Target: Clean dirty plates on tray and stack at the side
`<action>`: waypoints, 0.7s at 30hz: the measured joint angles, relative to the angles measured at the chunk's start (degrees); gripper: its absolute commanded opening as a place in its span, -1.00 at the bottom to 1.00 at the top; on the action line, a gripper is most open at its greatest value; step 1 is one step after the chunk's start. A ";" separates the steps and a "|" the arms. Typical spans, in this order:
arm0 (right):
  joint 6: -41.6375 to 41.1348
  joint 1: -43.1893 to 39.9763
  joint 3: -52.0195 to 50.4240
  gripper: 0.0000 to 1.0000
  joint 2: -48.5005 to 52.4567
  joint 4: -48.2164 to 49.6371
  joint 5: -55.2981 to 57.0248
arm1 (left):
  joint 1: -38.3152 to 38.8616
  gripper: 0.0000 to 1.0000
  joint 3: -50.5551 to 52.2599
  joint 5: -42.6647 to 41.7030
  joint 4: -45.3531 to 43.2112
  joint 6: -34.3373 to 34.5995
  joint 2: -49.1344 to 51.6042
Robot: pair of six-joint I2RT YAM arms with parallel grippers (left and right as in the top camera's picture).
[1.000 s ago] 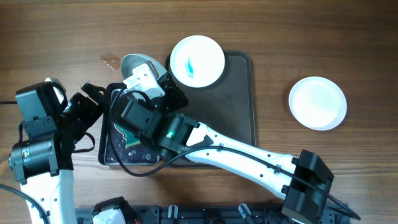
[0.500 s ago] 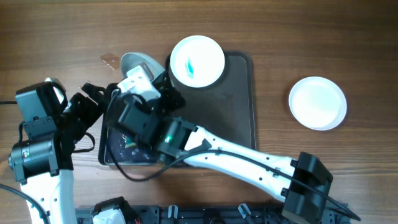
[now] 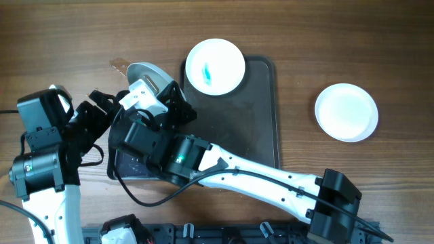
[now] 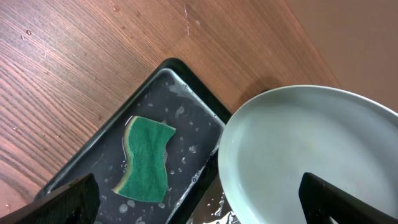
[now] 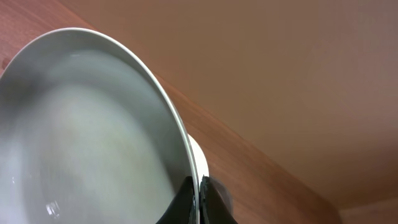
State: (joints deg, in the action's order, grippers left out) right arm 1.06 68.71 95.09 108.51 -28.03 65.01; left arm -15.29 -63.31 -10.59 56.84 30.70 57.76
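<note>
Grips a white plate point(image 5: 81, 124) by its rim in the right jaws, pinched shut, tilted above the far end of the small black tray point(image 4: 186, 124), where a green sponge point(image 4: 147, 158) lies in shallow water. Hangs the left jaws spread wide and empty just beside that plate, over the same black tray. Shows one plate with a teal smear point(image 3: 215, 66) on the far left corner of the brown tray point(image 3: 258, 115), and an unmarked plate point(image 3: 346, 112) apart on the counter point(image 3: 339, 41) to the right.
</note>
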 measured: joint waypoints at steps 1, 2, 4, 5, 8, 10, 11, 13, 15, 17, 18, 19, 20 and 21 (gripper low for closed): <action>0.13 0.00 0.00 -0.92 0.00 0.02 0.02 | 0.00 1.00 0.00 0.00 -0.02 0.00 0.00; 0.33 0.00 0.00 -0.92 0.00 0.02 0.00 | 0.00 1.00 0.00 0.00 -0.02 0.00 0.00; 0.63 0.00 0.00 -0.92 0.00 0.07 0.02 | 0.00 1.00 0.00 0.00 -0.02 0.00 0.00; 1.25 0.00 0.00 -0.91 0.00 0.66 0.46 | 0.00 1.00 0.00 0.00 -0.02 0.00 0.00; 2.95 0.00 0.00 -0.91 -0.09 4.00 3.04 | 0.00 1.00 0.00 0.00 0.00 0.00 0.00; 4.87 0.00 0.00 -0.91 -0.11 4.85 3.54 | 0.00 1.00 0.00 0.00 -0.02 0.00 0.00; 5.77 0.00 0.00 -0.91 -0.11 5.33 3.76 | 0.00 1.00 0.00 0.00 0.00 0.00 0.00; 7.41 0.00 0.00 -0.91 -0.13 6.16 4.04 | 0.00 1.00 0.00 0.00 -0.02 0.00 0.00; 8.66 0.07 0.00 -0.92 -0.13 6.12 4.09 | 0.00 1.00 0.00 0.00 0.00 0.00 0.00; 9.62 0.28 0.00 -0.91 -0.13 6.25 4.13 | 0.00 1.00 0.00 0.00 -0.02 0.00 0.00; 9.79 0.44 0.00 -0.91 -0.13 6.25 4.15 | 0.00 1.00 0.00 0.00 0.00 0.00 0.00; 9.88 0.50 0.00 -0.91 -0.13 6.25 4.17 | 0.00 1.00 0.00 0.00 -0.02 0.00 0.00; 10.01 0.59 0.00 -0.91 -0.13 6.25 4.26 | 0.00 1.00 0.00 0.00 -0.02 0.00 0.00; 10.19 0.63 0.00 -0.91 -0.13 6.27 4.28 | 0.00 1.00 0.00 0.00 -0.02 0.00 0.00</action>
State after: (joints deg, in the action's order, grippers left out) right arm 11.25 69.34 95.09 108.38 -21.76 69.30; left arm -15.29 -63.31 -10.59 56.82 30.70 57.76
